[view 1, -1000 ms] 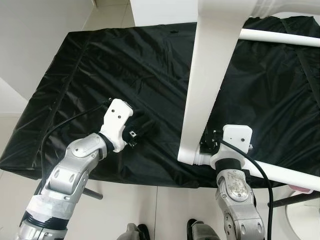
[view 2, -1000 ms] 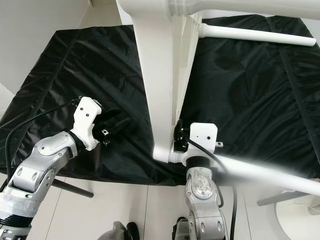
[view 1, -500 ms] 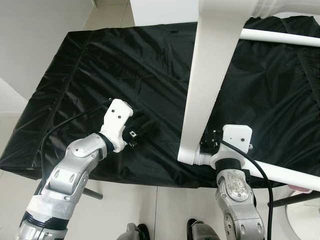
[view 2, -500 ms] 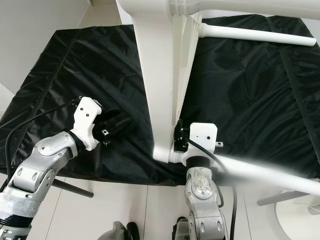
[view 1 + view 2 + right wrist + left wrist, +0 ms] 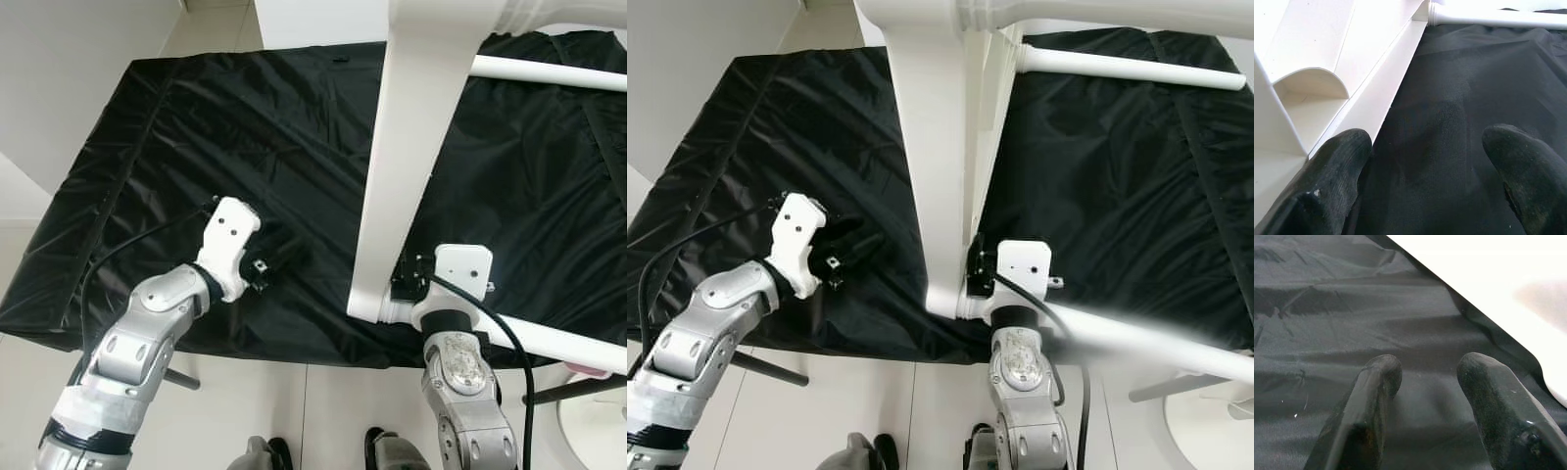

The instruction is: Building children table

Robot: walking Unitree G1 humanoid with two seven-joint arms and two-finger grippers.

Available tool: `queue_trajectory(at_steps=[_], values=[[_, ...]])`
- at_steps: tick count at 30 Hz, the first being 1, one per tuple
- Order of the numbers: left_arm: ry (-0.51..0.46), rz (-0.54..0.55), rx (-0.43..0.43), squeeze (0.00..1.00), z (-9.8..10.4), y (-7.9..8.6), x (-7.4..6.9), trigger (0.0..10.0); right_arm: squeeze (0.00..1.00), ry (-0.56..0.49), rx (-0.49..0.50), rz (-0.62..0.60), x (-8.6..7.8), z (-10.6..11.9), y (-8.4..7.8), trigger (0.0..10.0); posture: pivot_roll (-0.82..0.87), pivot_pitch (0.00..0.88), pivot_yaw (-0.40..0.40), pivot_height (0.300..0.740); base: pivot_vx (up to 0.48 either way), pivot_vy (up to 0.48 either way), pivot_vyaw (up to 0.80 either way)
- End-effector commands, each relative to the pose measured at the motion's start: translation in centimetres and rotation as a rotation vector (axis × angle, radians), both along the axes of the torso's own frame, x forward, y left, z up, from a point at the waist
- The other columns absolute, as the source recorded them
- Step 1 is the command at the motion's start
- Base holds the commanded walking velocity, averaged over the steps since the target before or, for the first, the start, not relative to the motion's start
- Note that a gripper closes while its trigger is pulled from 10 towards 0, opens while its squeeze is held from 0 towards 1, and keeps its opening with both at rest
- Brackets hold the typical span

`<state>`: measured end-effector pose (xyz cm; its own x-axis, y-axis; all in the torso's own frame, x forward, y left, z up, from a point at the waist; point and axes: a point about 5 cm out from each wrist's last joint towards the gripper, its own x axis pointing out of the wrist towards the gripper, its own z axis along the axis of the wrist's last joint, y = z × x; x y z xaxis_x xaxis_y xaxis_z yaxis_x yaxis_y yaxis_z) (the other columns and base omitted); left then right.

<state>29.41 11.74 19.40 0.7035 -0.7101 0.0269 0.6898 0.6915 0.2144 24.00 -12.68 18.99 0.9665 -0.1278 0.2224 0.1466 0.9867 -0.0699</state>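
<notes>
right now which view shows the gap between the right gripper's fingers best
The right wrist view: the right gripper has its fingers wide apart over the black cloth, beside the white table part. The eye views show mostly its white wrist housing.

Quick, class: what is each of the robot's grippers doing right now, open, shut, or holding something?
Left gripper: open, empty, over the black cloth.
Right gripper: open, holding nothing, beside the white table frame.

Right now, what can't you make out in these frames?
- Tabletop: top cut off by the upper edge in both eye views.
- Lower leg: far end cut off by the right edge, blurred in the right eye view.
- Right gripper: hidden behind its own wrist in the eye views.
- Black sheet: covers whatever lies beneath.
</notes>
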Motion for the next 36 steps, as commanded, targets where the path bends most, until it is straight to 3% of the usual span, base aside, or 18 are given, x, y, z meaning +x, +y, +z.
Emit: queue_trajectory(at_steps=[1,12,20,31,36], values=[[0.018,-0.029,0.013,0.00,-0.3,0.1,-0.4,10.0,0.00,0.029,0.007,0.045,-0.2,-0.6,1.0,10.0,-0.09,0.228,0.143,0.740,0.000,0.000,0.00],[0.015,-0.055,0.029,0.00,0.2,-0.2,-0.2,10.0,0.00,0.021,0.001,0.064,-0.1,-0.7,1.8,10.0,-0.06,0.225,0.187,0.740,0.000,0.000,0.00],[0.014,-0.025,0.035,0.00,0.1,0.6,-0.5,10.0,0.00,0.025,-0.004,0.165,0.8,-0.7,3.1,10.0,-0.02,0.221,0.145,0.740,0.000,0.000,0.00],[0.008,0.017,0.051,0.00,0.2,1.6,-0.5,10.0,0.00,0.020,0.007,0.204,1.8,-0.9,4.4,10.0,0.00,0.205,0.124,0.740,0.000,0.000,0.00],[0.006,0.023,0.082,0.00,0.2,2.4,-0.8,10.0,0.00,0.025,0.000,0.180,1.8,-1.3,3.4,10.0,0.00,0.199,0.119,0.740,0.000,0.000,0.00]])
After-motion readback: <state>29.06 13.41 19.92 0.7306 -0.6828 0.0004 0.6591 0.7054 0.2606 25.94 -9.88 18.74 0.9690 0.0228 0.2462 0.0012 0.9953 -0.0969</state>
